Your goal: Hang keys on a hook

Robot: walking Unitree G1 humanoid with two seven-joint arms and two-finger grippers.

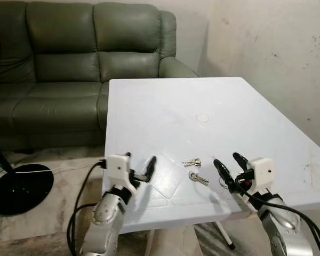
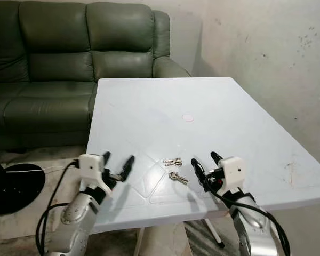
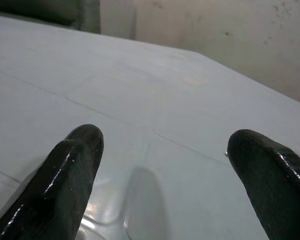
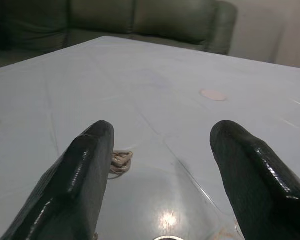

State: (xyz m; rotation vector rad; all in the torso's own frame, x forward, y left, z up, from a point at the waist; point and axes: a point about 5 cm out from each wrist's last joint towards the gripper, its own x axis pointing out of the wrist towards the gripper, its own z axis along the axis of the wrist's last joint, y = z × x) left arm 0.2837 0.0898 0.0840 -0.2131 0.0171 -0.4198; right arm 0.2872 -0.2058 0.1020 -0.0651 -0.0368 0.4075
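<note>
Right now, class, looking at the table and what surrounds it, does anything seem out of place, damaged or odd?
The keys lie loose near the front edge of the white table, between the open left gripper and open right gripper; no hook can be made out. The wall is stained and the table's right edge is scuffed.

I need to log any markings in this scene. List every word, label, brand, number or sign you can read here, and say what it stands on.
None: no readable text stands on anything.
Small silver metal keys: too small to show any stamping.
White plastic table: only a faint round mark, no lettering.
Green leather sofa, black round fan base, stained wall: no labels.
Left gripper and right gripper: plain white housings, nothing printed.
</note>
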